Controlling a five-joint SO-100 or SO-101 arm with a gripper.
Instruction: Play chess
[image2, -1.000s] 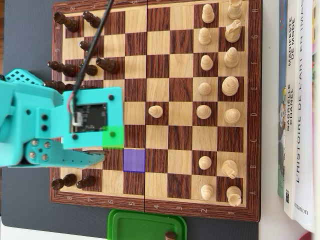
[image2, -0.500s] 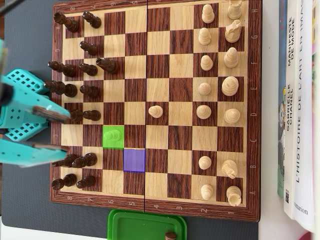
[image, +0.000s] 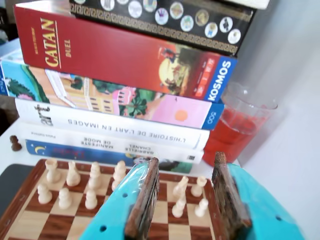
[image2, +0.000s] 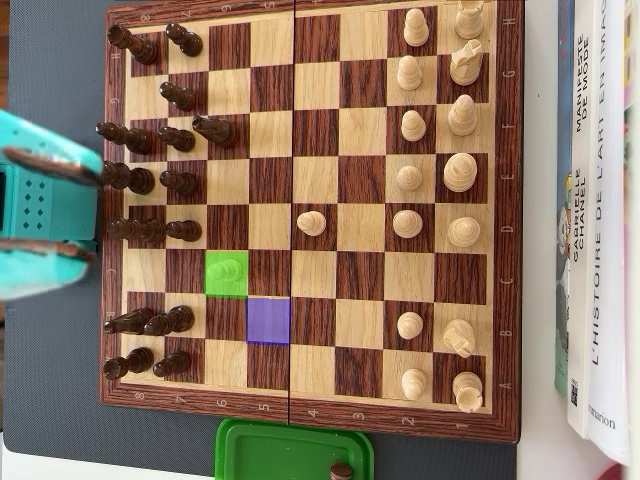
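Wooden chessboard (image2: 320, 215) with dark and pale pieces.
Turquoise two-finger gripper (image: 185, 192) hovers at the dark side (fingers released, holding nothing).

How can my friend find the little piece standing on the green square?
Find the chessboard, then its left side in the overhead view, where the dark pieces stand. Just in front of them is a green square with the piece on it; the purple square touching its corner is empty.

You can read "CATAN DUEL" and "KOSMOS" on the red box (image: 125, 55), "L'HISTOIRE DE L'ART EN IMAGES" on the white book (image: 112, 131), and probably "GABRIELLE CHANEL" on the book beneath (image: 107, 145).
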